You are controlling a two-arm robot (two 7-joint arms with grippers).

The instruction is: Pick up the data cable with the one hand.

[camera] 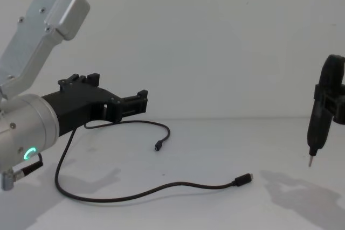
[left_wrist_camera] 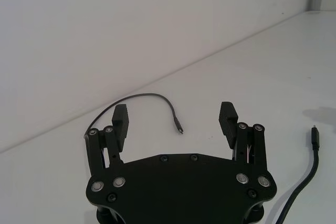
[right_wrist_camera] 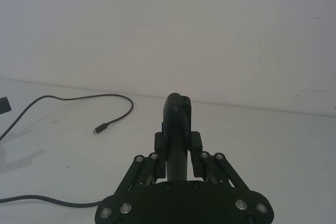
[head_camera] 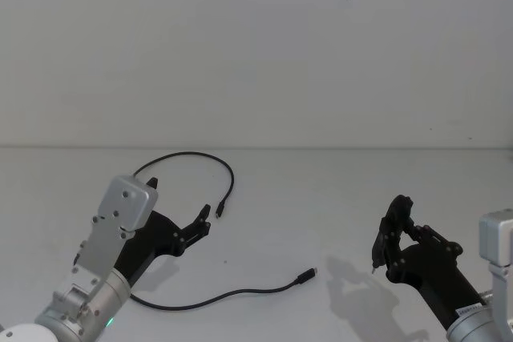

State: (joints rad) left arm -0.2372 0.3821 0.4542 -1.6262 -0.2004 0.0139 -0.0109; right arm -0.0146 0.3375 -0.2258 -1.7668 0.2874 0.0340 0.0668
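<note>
Fingers spread, the left gripper (head_camera: 200, 223) hovered over the cable (head_camera: 188, 154) lying loose on the counter (head_camera: 321, 198), needing, I reckoned, to dip and pinch it, while the right gripper (head_camera: 403, 238) clutched a tool (camera: 318, 122).

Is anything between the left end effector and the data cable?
Nothing visible. The left end effector, open, hovers just above the data cable, which lies loose on the white table. The right end effector, shut on a slim black tool, sits apart on the right.
</note>
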